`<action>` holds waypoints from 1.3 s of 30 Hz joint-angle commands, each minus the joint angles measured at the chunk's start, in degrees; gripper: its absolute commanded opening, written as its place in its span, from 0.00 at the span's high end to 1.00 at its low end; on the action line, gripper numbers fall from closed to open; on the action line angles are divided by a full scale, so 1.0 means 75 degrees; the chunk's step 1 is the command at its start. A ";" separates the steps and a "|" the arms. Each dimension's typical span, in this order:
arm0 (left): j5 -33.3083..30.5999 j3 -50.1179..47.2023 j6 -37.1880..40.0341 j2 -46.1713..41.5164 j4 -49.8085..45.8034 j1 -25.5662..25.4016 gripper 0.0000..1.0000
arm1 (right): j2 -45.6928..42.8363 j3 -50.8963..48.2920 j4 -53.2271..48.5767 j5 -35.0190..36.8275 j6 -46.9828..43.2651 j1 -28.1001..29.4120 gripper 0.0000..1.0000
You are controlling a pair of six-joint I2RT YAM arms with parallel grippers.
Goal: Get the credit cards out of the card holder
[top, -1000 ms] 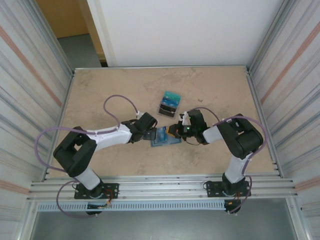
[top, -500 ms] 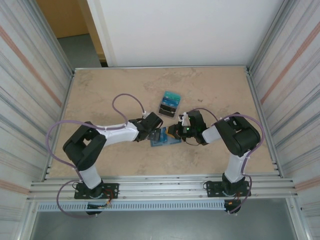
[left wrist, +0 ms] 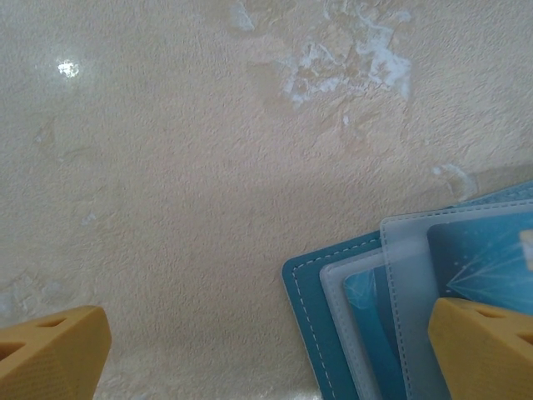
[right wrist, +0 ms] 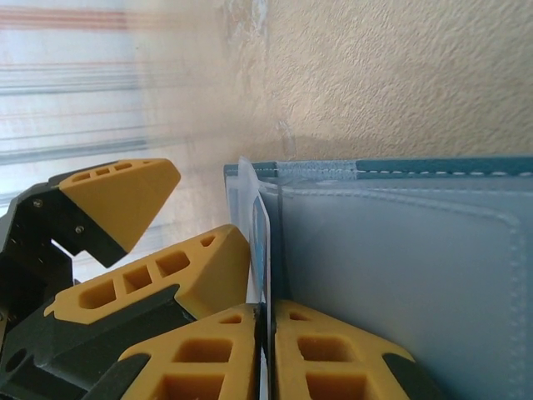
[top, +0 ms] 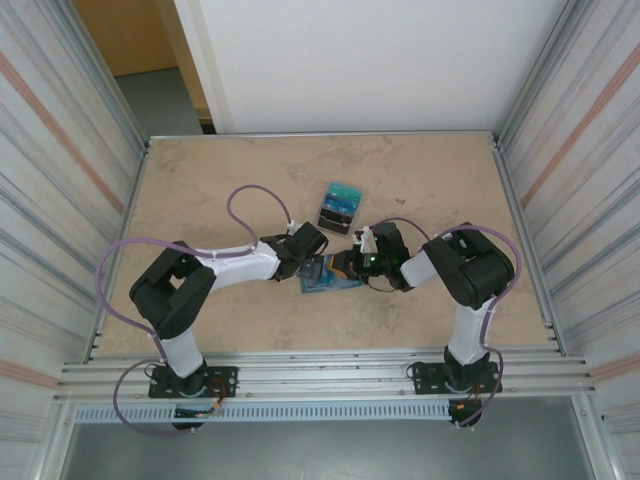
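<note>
Extraction step: right gripper (right wrist: pixel 268 315) jaws clamped on a clear sleeve page of the card holder (right wrist: pixel 400 250), left gripper (left wrist: pixel 266 354) jaws wide apart, next probably a straight pull.

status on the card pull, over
Left gripper open over card holder corner. Right gripper shut on clear sleeve page of card holder. Left fingers crowd the pinch.

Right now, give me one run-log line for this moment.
left gripper: open, at corner of slate-blue bifold card holder | right gripper: shut on thin clear plastic sleeve page of card holder | task: unfinished
</note>
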 commanded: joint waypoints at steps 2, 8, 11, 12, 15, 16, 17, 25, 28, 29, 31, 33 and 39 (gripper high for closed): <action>-0.0165 -0.0088 0.0013 -0.0103 -0.0421 -0.0044 0.01 | 0.0036 -0.0081 0.0155 -0.0023 0.0128 -0.0083 0.89; -0.0259 -0.0213 -0.0037 -0.0093 -0.0434 0.0004 0.01 | -0.0121 -0.0237 0.0106 -0.0035 0.0049 -0.0238 0.90; -0.0256 -0.0288 -0.0118 -0.0111 -0.0432 0.0038 0.01 | -0.0180 -0.0318 0.0086 -0.0034 0.0034 -0.0288 0.91; -0.0259 -0.0317 -0.0121 -0.0117 -0.0434 0.0042 0.01 | -0.0217 -0.0338 0.0069 -0.0025 0.0004 -0.0300 0.91; -0.0275 -0.0333 -0.0109 -0.0160 -0.0445 0.0058 0.01 | -0.0337 -0.0362 -0.0157 0.0023 -0.0119 -0.0335 0.92; -0.0280 -0.0342 -0.0109 -0.0161 -0.0445 0.0065 0.01 | -0.0390 -0.0380 -0.0236 0.0029 -0.0166 -0.0344 0.92; -0.0279 -0.0361 -0.0114 -0.0157 -0.0463 0.0087 0.01 | -0.0454 -0.0364 -0.0344 0.0054 -0.0224 -0.0346 0.92; -0.0352 -0.0410 -0.0127 -0.0190 -0.0492 0.0162 0.01 | -0.1347 -0.0278 -0.1885 0.0331 -0.1012 -0.0458 0.95; -0.0397 -0.0459 -0.0096 -0.0243 -0.0504 0.0225 0.01 | -0.1735 -0.0128 -0.2803 0.0531 -0.1434 -0.0452 0.95; -0.0412 -0.0468 -0.0084 -0.0258 -0.0494 0.0241 0.01 | -0.1873 -0.0064 -0.3100 0.0596 -0.1563 -0.0448 0.95; -0.0424 -0.0500 -0.0032 -0.0331 -0.0481 0.0253 0.01 | -0.2121 0.0073 -0.3684 0.0721 -0.1843 -0.0451 0.95; -0.0410 -0.0508 0.0036 -0.0387 -0.0437 0.0253 0.01 | -0.2413 0.0334 -0.4470 0.0927 -0.2291 -0.0449 0.96; -0.0461 -0.0608 0.0296 -0.0643 -0.0211 0.0253 0.01 | -0.3168 0.1370 -0.6778 0.1919 -0.3829 -0.0429 0.98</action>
